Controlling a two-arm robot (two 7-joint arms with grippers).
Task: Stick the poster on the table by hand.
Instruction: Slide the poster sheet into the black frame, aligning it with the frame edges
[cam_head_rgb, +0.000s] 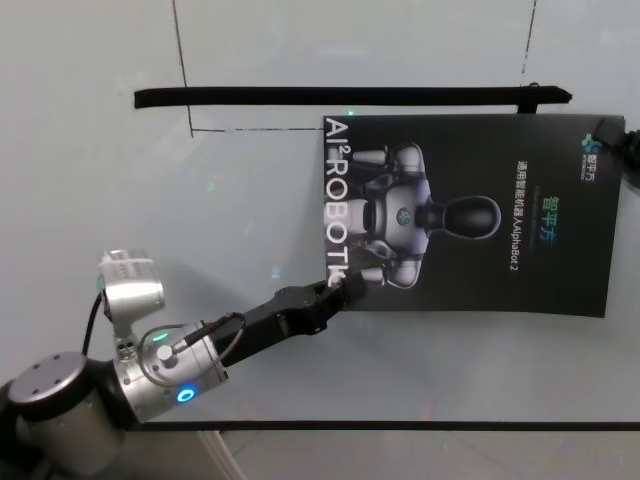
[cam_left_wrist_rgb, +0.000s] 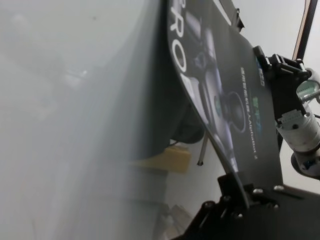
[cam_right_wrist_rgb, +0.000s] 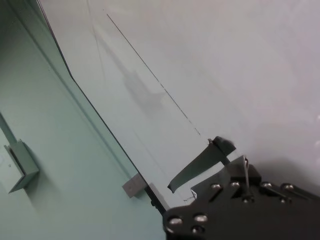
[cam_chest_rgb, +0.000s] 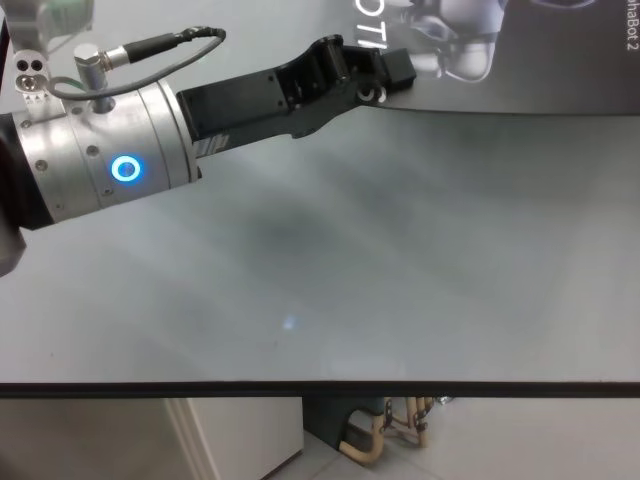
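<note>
On table (cam_head_rgb: 120, 180) | left gripper (cam_head_rgb: 345, 283) pinching poster (cam_head_rgb: 520, 230) near-left corner

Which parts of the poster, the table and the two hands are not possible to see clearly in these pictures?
- Poster: chest view cuts off everything but its near edge.
- Left hand: holds the poster's near corner; fingertips hidden by its own black body in head and chest views.
- Right hand: only its body shows in the right wrist view; cut off in head view, absent from chest view.
- Table: far edge cut off in head and chest views.
</note>
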